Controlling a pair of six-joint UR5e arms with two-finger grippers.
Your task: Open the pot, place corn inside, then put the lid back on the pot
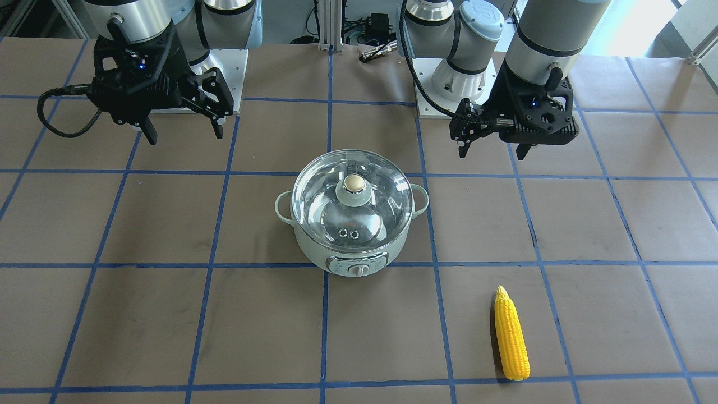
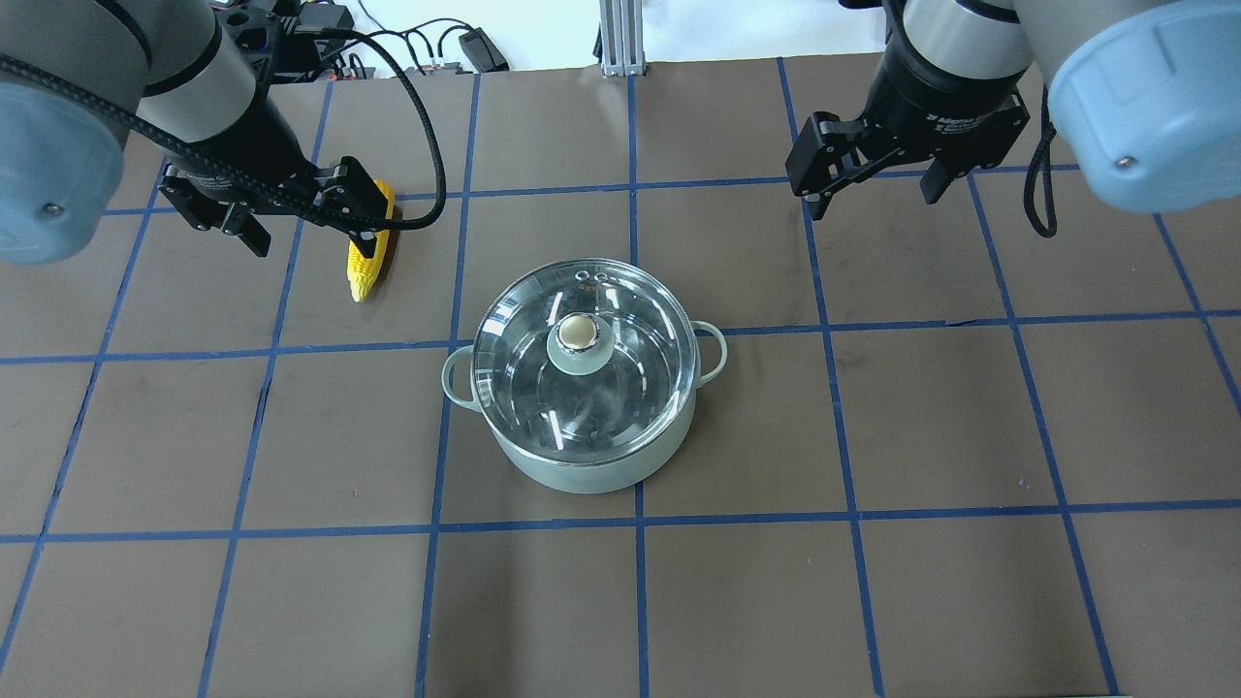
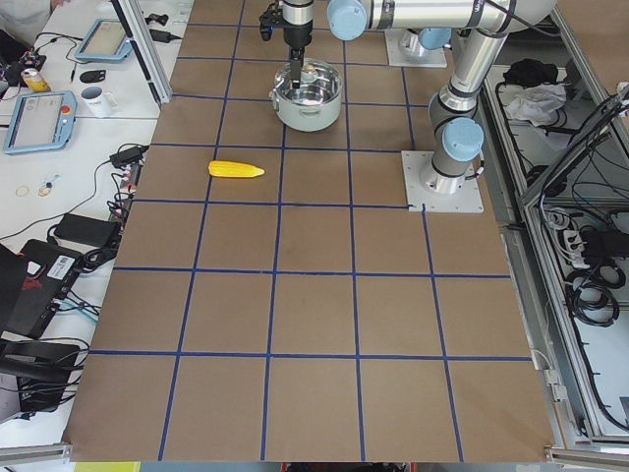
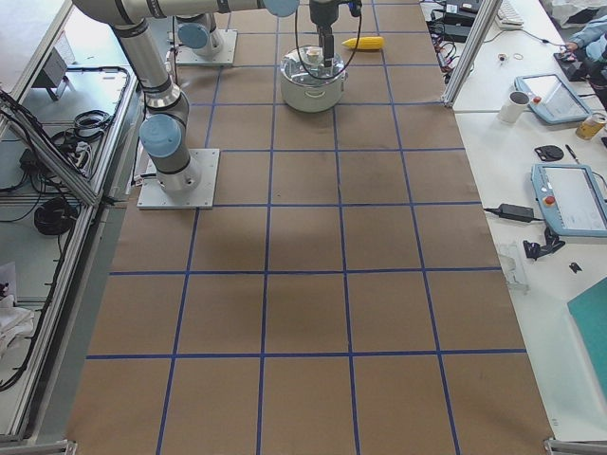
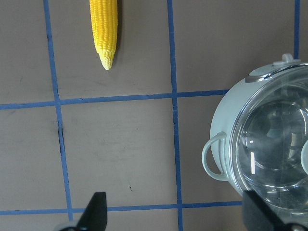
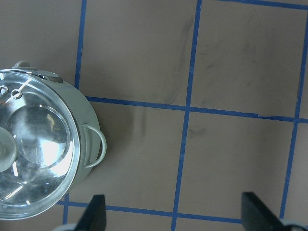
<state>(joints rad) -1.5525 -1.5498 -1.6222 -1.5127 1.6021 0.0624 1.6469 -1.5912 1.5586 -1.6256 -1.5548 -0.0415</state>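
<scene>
The mint-green pot [image 1: 317,251] stands mid-table with the glass lid [image 1: 354,186] seated on it. The yellow corn [image 1: 511,335] lies flat on the table, away from the pot on my left side, tip pointing toward me. My left gripper [image 1: 493,148] is open and empty, hovering above the table between my base and the corn. In the overhead view it [image 2: 310,233] partly covers the corn [image 2: 366,271]. My right gripper [image 1: 184,132] is open and empty, hovering on the pot's other side. The left wrist view shows the corn [image 5: 105,29] and the pot [image 5: 222,139].
Brown table covering with a blue tape grid [image 1: 325,264]. The arm base plates [image 1: 235,73] sit at the robot's edge. Cables and a power box [image 1: 378,25] lie behind the table. Operator desks with tablets [image 3: 39,123] flank the far side.
</scene>
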